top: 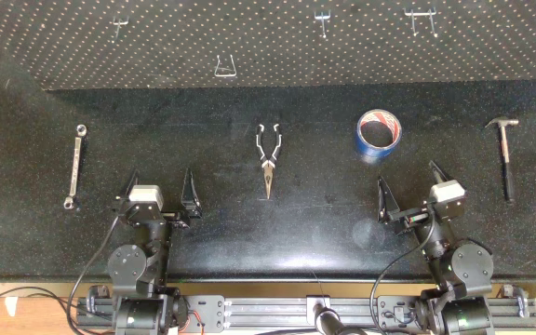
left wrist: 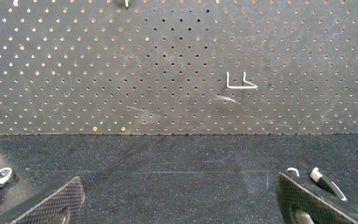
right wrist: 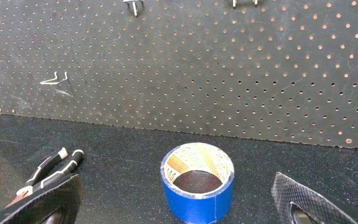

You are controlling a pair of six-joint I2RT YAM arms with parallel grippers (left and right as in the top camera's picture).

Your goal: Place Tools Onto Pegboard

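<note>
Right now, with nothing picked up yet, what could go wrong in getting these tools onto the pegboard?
1. The wrench and hammer lie flat on the table, so the fingers may slip off them or scrape the surface.
2. The hooks are small; the pliers could miss one and fall.
3. The tape roll sits hole-up and likely needs tilting to hang.

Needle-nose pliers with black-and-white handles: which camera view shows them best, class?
The top view: the needle-nose pliers lie whole on the black table, tip to handles. The left wrist view catches their handle ends; the right wrist view shows both handles, the nose hidden.
</note>
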